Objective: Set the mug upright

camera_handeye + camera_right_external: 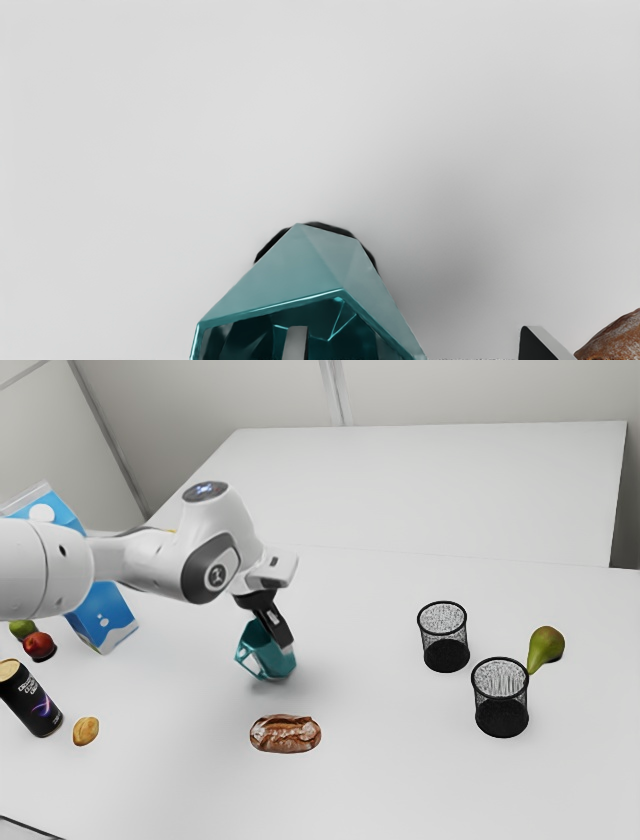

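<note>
In the exterior view my gripper [276, 632] points down at the teal faceted mug [272, 663], partly covering it. The mug looks tipped over rather than standing level on its base. In the wrist view my gripper [420, 345] is open, its fingers wide apart. One fingertip [295, 344] shows within the outline of the mouth of the mug [295, 270]; the other [545, 345] is outside the mug, on the bread's side. How deep the first finger reaches is hidden.
A bread roll [286, 734] lies close to the mug. Two black mesh cups [444, 638] [501, 700] and a pear [546, 646] stand toward the exterior view's right. A blue carton [105, 618], a dark can [32, 702] and small food items are at its left.
</note>
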